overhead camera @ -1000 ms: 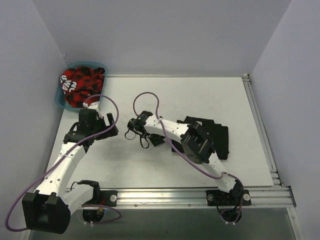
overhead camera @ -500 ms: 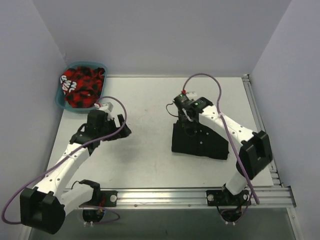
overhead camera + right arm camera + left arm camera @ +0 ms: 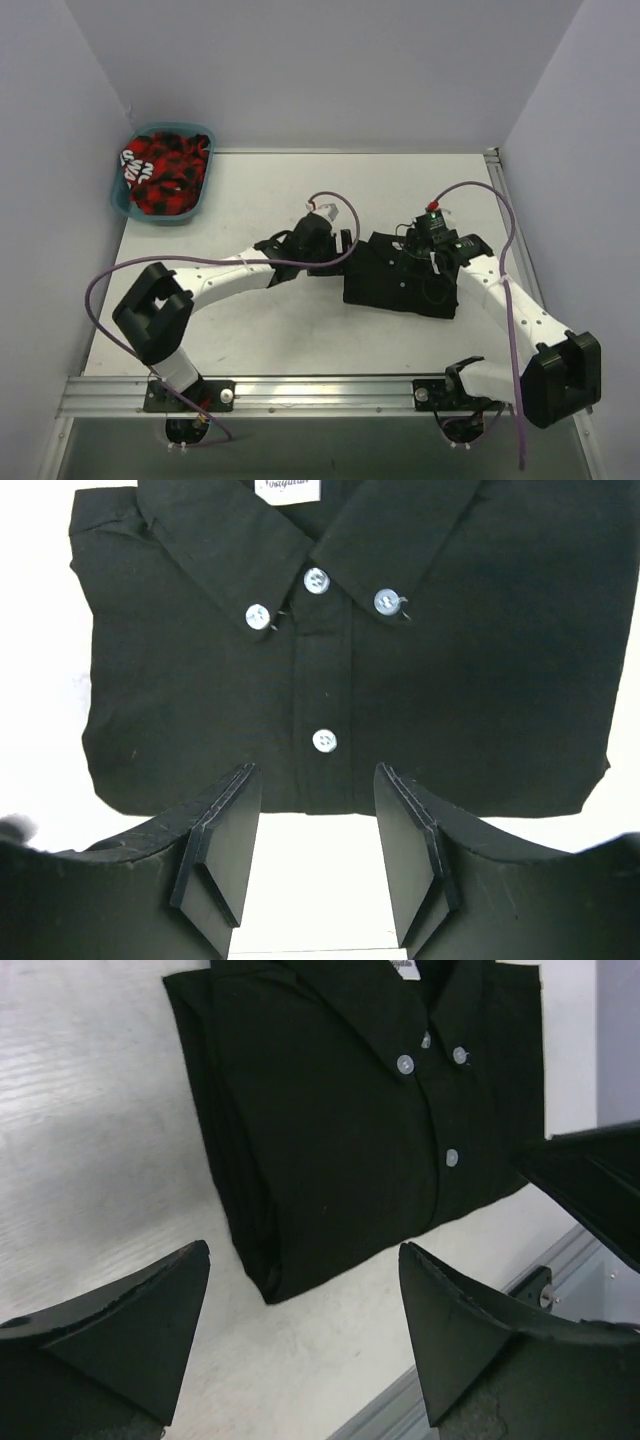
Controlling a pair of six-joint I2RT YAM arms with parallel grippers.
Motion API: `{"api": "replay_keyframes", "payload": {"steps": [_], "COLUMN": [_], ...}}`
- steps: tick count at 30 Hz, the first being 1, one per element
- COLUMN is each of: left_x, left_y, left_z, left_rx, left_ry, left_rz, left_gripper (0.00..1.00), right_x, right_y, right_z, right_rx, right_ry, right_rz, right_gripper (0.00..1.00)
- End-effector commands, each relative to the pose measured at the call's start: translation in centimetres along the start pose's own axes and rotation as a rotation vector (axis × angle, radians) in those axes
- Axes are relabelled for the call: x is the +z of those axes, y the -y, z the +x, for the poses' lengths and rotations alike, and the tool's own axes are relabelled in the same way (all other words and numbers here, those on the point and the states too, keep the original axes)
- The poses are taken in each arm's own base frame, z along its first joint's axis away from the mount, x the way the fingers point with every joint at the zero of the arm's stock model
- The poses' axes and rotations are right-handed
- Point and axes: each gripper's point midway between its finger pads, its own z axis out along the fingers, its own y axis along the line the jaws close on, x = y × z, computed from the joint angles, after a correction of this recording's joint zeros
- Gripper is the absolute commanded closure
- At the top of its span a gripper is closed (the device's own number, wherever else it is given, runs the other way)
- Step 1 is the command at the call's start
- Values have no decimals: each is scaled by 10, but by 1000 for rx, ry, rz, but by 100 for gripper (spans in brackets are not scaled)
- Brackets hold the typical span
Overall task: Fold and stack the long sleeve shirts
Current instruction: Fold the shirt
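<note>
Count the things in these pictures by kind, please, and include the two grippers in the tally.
Black folded shirt: 1
Teal basket: 1
Red and black cloth heap in the basket: 1 (separate pieces cannot be told)
Grippers: 2, the left gripper and the right gripper
Total: 5

Small collar label (image 3: pixel 288 488) on black shirt (image 3: pixel 180 680), lettering cropped, nothing legible

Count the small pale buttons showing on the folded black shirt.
4, seen from the right wrist, on the folded black collared shirt: neck button, two collar-tip buttons, placket button. Others may be hidden in the folds.
</note>
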Motion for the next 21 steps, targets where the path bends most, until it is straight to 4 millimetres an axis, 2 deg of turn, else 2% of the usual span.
{"api": "replay_keyframes", "payload": {"steps": [1, 2, 3, 4, 5, 7, 8, 9, 11, 12, 14, 15, 16, 18, 19, 21], "left_x": [29, 41, 47, 56, 60, 66, 66, 65, 60, 56, 49, 45, 44, 39, 37, 35], "left_y": [10, 0, 0, -17, -21, -22, -36, -40, -50, -64, -70, -82, -84, -96, -97, -99], "left_z": [6, 20, 25, 44, 56, 66, 83, 87, 95, 107, 110, 120, 122, 131, 134, 136], "left_rx": [-20, -23, -36, -49, -55, -85, -88, -112, -136, -167, -204, -226, -236, -266, -270, -284], "left_ry": [58, 33, 38, 2, -17, -18, -42, -42, -29, -35, -13, -16, -11, -14, -16, -7], "left_rz": [-50, -79, -72, -108, -112, -98, -130, -141, -161, -175, -176, -187, -184, -213, -216, -218], "left_gripper": [17, 24, 27, 30, 41, 49, 56, 65, 68, 69, 69, 69, 69, 77, 80, 83], "right_x": [-7, -5, -4, -3, -1, 1, 1, 0, 1, 1, 2, 3, 6, 11, 20, 26], "right_y": [-5, -3, -2, -7, -6, -13, -16, -20, -31, -35, -51, -57, -65, -72, -77, -90], "right_z": [-2, 2, 3, 6, 10, 10, 9, 9, 7, 5, -2, -4, -9, -11, -12, -15], "right_rx": [48, 45, 47, 47, 47, 52, 51, 48, 44, 30, 23, 17, 19, 29, 32, 24], "right_ry": [28, 19, 15, 2, -7, -3, -2, -4, -15, -16, -23, -22, -19, -29, -42, -63], "right_rz": [-80, -75, -72, -101, -104, -142, -160, -180, -227, -246, -300, -322, -342, -361, -368, -400], "right_gripper": [51, 51, 50, 50, 50, 51, 50, 50, 50, 50, 50, 50, 50, 51, 51, 54]}}
